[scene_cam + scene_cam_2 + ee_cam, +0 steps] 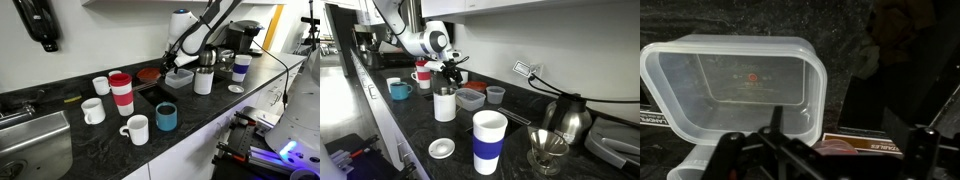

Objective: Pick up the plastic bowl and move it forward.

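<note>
In an exterior view, the gripper (pixel 178 63) hangs just over the plastic bowl (pixel 181 79), which sits on the black countertop (pixel 70 140) towards the back. A reddish-brown dish (pixel 148 73) lies just beside the bowl. On the bowl's other side stands a white cylindrical mug (pixel 203 81), with a metal kettle (pixel 207 58) behind it. Nearer the front edge are a teal mug (pixel 166 117), two white mugs (pixel 136 128) (pixel 93 110) and a red-and-white tumbler (pixel 121 93). A steel sink (pixel 30 140) fills the near corner. The jaws are too small here to judge.

In an exterior view from the far end of the counter, the gripper (pixel 451 71) points down, above and slightly to one side of the plastic bowl (pixel 471 98). The bowl rests flat on the countertop (pixel 410 125) and has clear, greyish walls. A small clear round cup (pixel 495 95) stands just beside it, and the white cylindrical mug (pixel 444 104) stands in front. A blue-and-white tumbler (pixel 489 140) and a round white lid (pixel 441 148) are closest to the camera, and the kettle (pixel 568 118) is off to the side.

In the wrist view, the plastic bowl (pixel 735 85) fills much of the left half of the frame, upright and empty, with a red mark showing through its base. The gripper (pixel 825 152) has its jaws spread wide with nothing between them. One finger (pixel 728 155) overlaps the bowl's near rim, but I cannot tell if they touch.
</note>
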Robot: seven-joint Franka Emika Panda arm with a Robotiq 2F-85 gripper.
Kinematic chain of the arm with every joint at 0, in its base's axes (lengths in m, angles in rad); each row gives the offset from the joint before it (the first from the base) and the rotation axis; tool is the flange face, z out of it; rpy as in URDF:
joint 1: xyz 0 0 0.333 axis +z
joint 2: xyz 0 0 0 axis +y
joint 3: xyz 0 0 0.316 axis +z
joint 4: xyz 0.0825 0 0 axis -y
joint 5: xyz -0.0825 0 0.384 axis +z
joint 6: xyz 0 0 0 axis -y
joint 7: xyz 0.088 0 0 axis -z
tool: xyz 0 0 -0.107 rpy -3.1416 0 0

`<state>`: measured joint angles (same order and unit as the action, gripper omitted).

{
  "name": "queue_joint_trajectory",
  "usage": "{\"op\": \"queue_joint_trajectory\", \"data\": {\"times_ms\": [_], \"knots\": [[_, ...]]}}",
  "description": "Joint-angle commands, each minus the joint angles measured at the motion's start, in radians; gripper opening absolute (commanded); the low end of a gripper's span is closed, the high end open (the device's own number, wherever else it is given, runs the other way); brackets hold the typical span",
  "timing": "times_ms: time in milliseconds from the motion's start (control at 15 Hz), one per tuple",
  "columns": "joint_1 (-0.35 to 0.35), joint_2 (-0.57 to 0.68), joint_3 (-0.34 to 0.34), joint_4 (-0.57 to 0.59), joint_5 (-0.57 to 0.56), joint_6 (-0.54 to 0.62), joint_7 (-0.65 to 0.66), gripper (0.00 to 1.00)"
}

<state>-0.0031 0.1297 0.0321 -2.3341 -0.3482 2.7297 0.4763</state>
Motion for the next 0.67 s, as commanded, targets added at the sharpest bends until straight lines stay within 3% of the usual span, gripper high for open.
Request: {"op": "queue_joint_trajectory", "data": {"times_ms": [0, 600], "knots": [[0.058, 0.064, -0.050, 0.064, -0.020, 0.000, 0.045, 1.00], [0.129, 0.106, -0.098, 0.114, 0.009, -0.012, 0.050, 1.00]]}}
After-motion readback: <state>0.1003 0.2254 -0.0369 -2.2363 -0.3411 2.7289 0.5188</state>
